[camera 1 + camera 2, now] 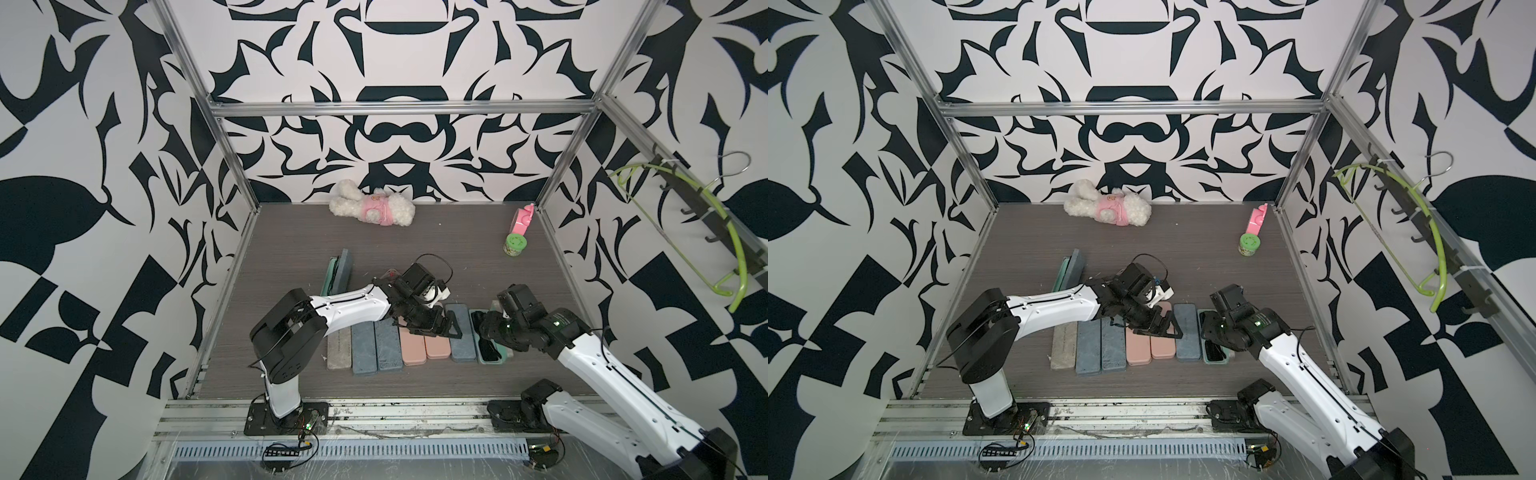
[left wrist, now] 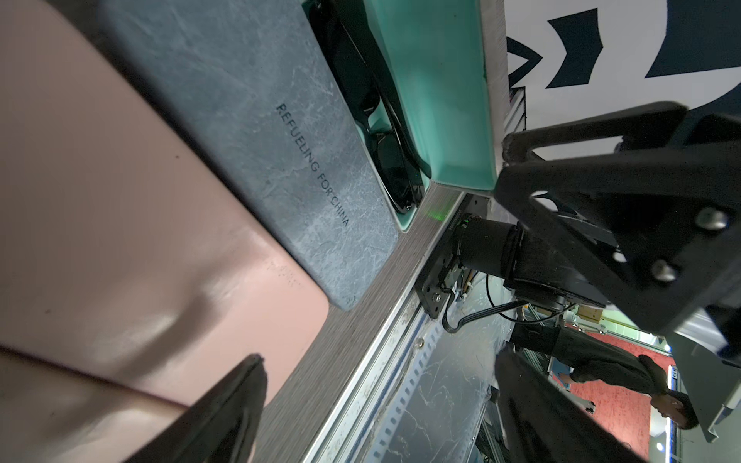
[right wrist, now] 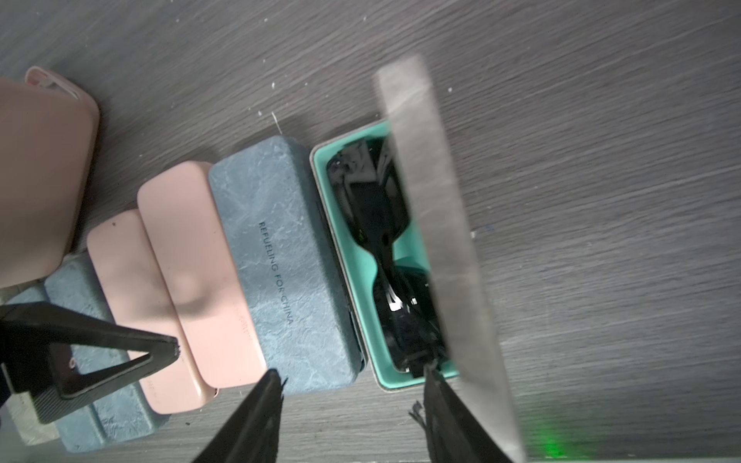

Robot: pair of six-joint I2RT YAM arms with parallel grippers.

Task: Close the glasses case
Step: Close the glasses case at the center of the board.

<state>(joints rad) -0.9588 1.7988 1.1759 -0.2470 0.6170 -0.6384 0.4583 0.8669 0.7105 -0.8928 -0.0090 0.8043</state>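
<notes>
**Item:** case [image 3: 363, 264], open, flat on the desk [image 1: 415, 249]. Its long side touches the blue case [image 3: 272, 256], on the side away from the pink cases [image 3: 192, 256].

**Relative to the right end effector [image 3: 353, 375]:** this hangs over the case's short end nearer the robot, by the blue case's near corner. Its fingers are partly apart, with nothing between them.

**Left end effector [image 1: 451, 326]:** over the pink cases beside the blue case, spread wide, empty.

**Materials:**
- Case: oblong tray with rounded corners, smooth mint lining and a pale rim.
- Lid [image 3: 433, 224]: grey, raised along the long edge far from the blue case, blurred.
- Contents: glossy black sunglasses [image 3: 361, 200], folded.
- Blue case: marbled, leather-like grain.
- Pink cases: smooth, matte, one dented.
- Desk: grey wood grain.

**Lettering:** "REFUELING FOR CHINA", on the blue case.
</notes>
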